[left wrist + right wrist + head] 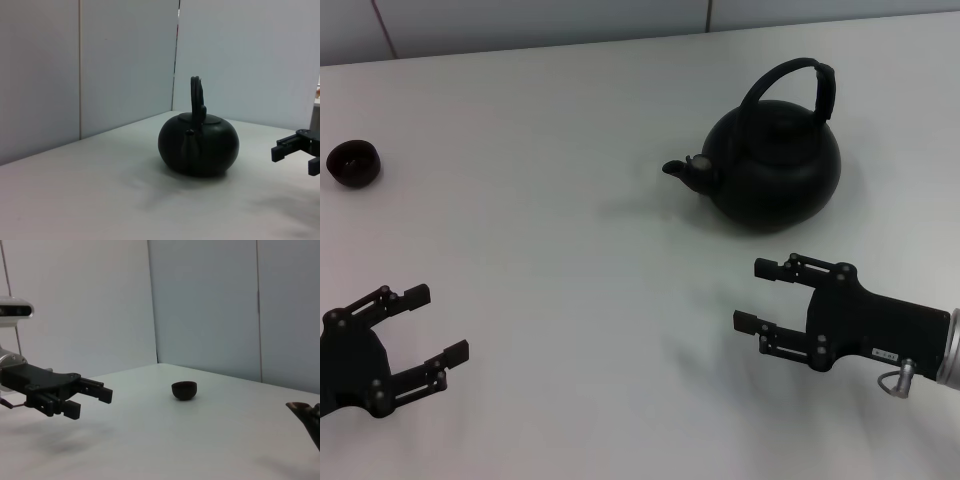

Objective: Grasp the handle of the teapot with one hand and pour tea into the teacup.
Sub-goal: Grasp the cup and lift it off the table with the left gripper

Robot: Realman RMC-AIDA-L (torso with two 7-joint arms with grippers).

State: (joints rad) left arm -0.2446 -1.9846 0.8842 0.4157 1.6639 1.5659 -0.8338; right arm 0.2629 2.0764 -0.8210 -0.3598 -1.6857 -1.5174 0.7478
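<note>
The matte black teapot point(775, 165) stands at the table's far right, its spout point(680, 170) pointing left and its arched handle point(800, 85) upright over the top. The left wrist view also shows the teapot point(200, 142) and handle point(197, 97). The tiny dark teacup point(353, 163) sits at the far left and also shows in the right wrist view point(184, 390). My right gripper point(755, 295) is open and empty, in front of the teapot and apart from it. My left gripper point(438, 322) is open and empty at the near left, well in front of the cup.
The white table point(570, 250) has a pale wall along its far edge point(520, 25). The right gripper shows at the edge of the left wrist view point(295, 160). The left gripper point(89, 402) and the spout's tip point(302, 410) show in the right wrist view.
</note>
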